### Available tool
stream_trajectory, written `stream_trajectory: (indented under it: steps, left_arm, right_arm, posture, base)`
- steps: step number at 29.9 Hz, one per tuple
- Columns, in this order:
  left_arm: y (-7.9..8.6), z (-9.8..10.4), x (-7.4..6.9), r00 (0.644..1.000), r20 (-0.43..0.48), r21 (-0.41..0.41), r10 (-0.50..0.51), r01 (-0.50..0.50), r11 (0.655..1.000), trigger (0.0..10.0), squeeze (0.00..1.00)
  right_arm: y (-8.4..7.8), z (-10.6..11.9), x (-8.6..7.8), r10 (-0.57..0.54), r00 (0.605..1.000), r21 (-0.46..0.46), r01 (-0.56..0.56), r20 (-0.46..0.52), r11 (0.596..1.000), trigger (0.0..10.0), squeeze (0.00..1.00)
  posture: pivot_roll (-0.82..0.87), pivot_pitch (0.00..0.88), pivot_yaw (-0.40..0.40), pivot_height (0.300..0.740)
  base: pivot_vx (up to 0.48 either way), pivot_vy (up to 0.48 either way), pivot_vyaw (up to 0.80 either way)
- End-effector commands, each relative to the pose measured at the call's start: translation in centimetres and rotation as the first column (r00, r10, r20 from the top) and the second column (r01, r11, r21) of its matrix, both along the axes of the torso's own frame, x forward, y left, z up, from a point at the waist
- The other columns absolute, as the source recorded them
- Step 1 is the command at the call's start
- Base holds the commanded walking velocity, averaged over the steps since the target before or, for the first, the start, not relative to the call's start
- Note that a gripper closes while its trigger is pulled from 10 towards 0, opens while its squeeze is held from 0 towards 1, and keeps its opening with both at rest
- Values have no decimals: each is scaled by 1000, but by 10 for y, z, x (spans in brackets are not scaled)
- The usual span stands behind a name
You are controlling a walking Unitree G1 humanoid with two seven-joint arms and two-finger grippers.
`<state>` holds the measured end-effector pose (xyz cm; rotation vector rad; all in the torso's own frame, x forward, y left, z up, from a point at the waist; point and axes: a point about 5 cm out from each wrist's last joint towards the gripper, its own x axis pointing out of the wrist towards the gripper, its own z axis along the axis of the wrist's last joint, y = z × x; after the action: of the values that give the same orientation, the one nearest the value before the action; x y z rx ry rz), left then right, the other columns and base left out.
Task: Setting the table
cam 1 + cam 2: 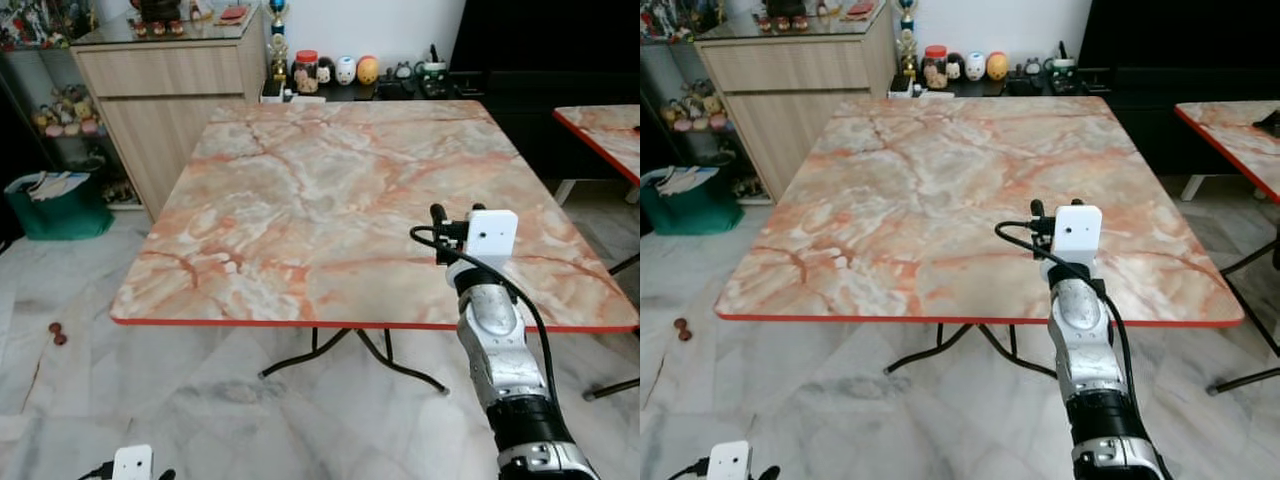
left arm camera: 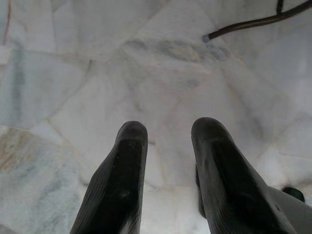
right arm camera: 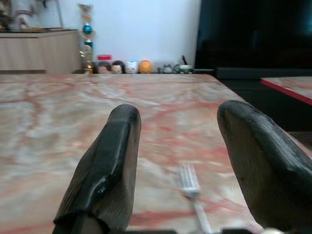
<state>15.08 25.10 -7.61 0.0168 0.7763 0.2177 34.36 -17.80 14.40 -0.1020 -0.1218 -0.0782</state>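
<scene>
A marble-patterned table (image 1: 330, 190) with a red edge stands before me. My right gripper (image 3: 175, 114) hovers just above the tabletop near the front right edge, open, with nothing between its fingers. A silver fork (image 3: 190, 187) lies flat on the table below and between those fingers, tines pointing away from me. In the left eye view the right wrist's white camera box (image 1: 492, 232) hides the fork. My left gripper (image 2: 168, 129) hangs low over the white floor tiles, open and empty.
A wooden cabinet (image 1: 165, 90) stands at the back left with a green bin (image 1: 60, 205) beside it. Jars and figurines (image 1: 340, 72) line a low shelf behind the table. A second marble table (image 1: 605, 125) stands at the right. Black table legs (image 1: 350, 350) spread on the floor.
</scene>
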Motion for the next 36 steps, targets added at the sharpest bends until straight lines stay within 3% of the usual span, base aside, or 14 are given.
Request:
stream_trajectory:
  steps: [1, 21, 36]
  left_arm:
    - [-1, -2, -4, 1000, -10, 5, -5, 5, 1000, 10000, 0]
    - [0, -4, -9, 999, -36, -7, 20, -21, 1000, 10000, 0]
    - [1, -5, -11, 999, -47, -8, 20, -21, 1000, 10000, 0]
  right_arm:
    - [0, 3, 0, -1, 1000, -1, 1, 5, 1000, 10000, 0]
    - [-1, 2, 0, -7, 1000, -8, 7, -10, 1000, 10000, 0]
    - [-9, -22, -9, -56, 987, -2, 56, -149, 998, 10000, 0]
  posture:
    - [4, 0, 6, 740]
    - [7, 0, 0, 740]
    - [-2, 0, -1, 740]
  base:
    - [0, -322, 0]
    - [0, 0, 0]
    - [132, 0, 0]
